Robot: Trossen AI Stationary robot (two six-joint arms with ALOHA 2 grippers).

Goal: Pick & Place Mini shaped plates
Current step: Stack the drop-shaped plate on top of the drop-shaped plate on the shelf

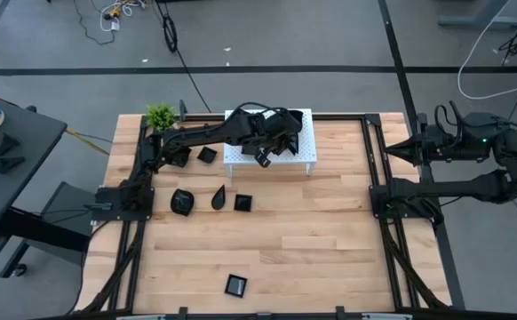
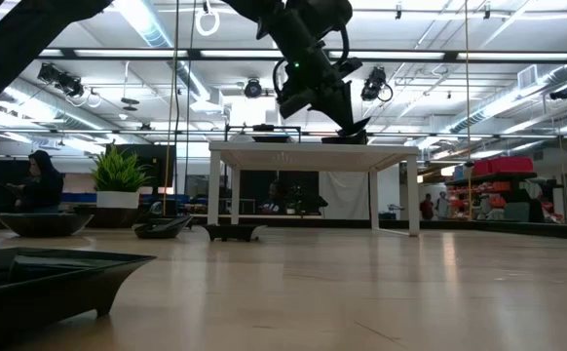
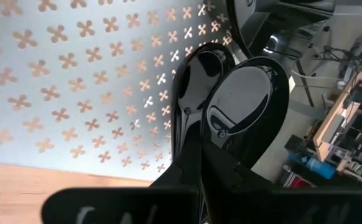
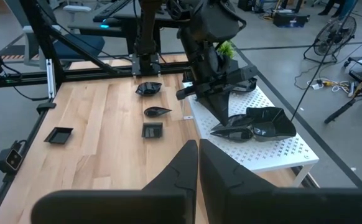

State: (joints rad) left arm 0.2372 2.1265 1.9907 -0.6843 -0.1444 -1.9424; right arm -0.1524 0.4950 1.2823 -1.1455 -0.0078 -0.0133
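Glossy black dishes sit on the white stand (image 1: 305,158) near the tabletop's far edge: one toward the stand's left end, a wavy-edged dish (image 4: 269,120) and, touching it, an oval dish (image 3: 246,99) that the left pincer (image 4: 221,102) holds by its rim, fingers closed on it, low over the perforated top. The right pincer (image 4: 196,155) hangs closed and idle over the right edge. The main risk, as I judge it, is at release: the oval dish leans against its neighbour, so letting go may leave it tipped or let it slide on the smooth painted metal, and a careless withdrawal could nudge both toward the stand's edge. The dishes look hard and slick, ceramic or plastic, with thin raised rims that give little grip. More plates wait on the bare wood tabletop (image 1: 330,240): a rounded one (image 1: 181,202), a teardrop (image 1: 218,196) and a square (image 1: 243,203) in a row left of centre, another square (image 1: 235,285) by the near edge, and two more beside the plant (image 1: 161,116) at the far-left corner.
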